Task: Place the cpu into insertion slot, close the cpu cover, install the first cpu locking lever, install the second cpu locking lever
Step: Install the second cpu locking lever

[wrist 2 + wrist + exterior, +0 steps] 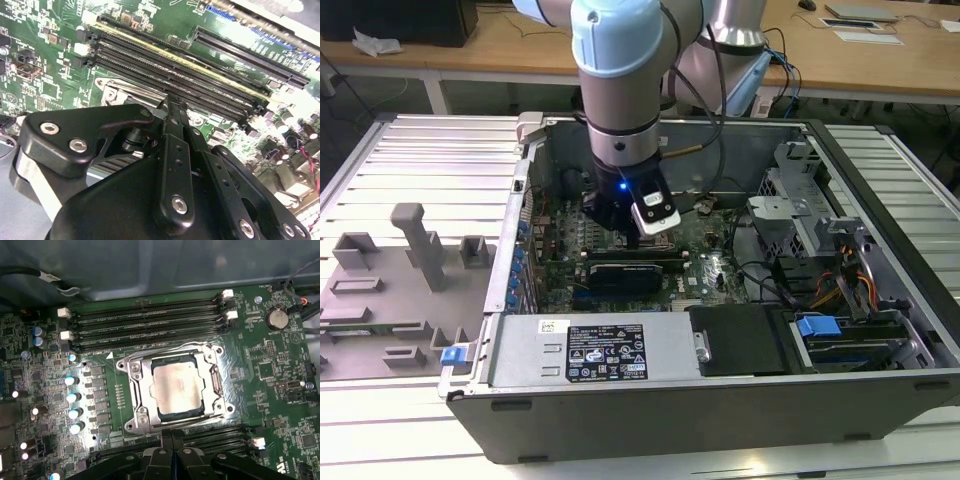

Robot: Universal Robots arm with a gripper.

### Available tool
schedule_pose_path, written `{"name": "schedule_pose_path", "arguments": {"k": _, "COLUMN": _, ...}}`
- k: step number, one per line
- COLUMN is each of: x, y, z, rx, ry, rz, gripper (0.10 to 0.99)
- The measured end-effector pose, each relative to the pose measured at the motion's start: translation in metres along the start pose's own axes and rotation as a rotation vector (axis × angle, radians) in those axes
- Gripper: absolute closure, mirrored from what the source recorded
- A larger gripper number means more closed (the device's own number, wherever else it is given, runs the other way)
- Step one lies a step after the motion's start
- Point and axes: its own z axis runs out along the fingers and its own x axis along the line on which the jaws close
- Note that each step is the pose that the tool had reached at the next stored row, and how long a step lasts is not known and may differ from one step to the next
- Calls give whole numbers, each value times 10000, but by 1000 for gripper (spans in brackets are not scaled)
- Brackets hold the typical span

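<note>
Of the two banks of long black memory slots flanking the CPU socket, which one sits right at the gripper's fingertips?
The bank that the gripper overlaps in the first wrist view; the other bank lies across the cpu cover, toward the case wall.

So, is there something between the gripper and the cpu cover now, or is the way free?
Nothing visible stands in the way. In the first wrist view the gripper sits at the edge of the cpu cover, which lies flat around the cpu. One bank of memory slots lies on the far side of the socket, away from the gripper.
</note>
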Motion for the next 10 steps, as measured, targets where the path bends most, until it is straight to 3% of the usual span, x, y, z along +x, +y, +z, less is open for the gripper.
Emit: {"name": "schedule_pose_path", "arguments": {"k": 10, "x": -24, "y": 152, "z": 22, "rx": 0, "ry": 0, "rz": 1, "gripper": 980}}
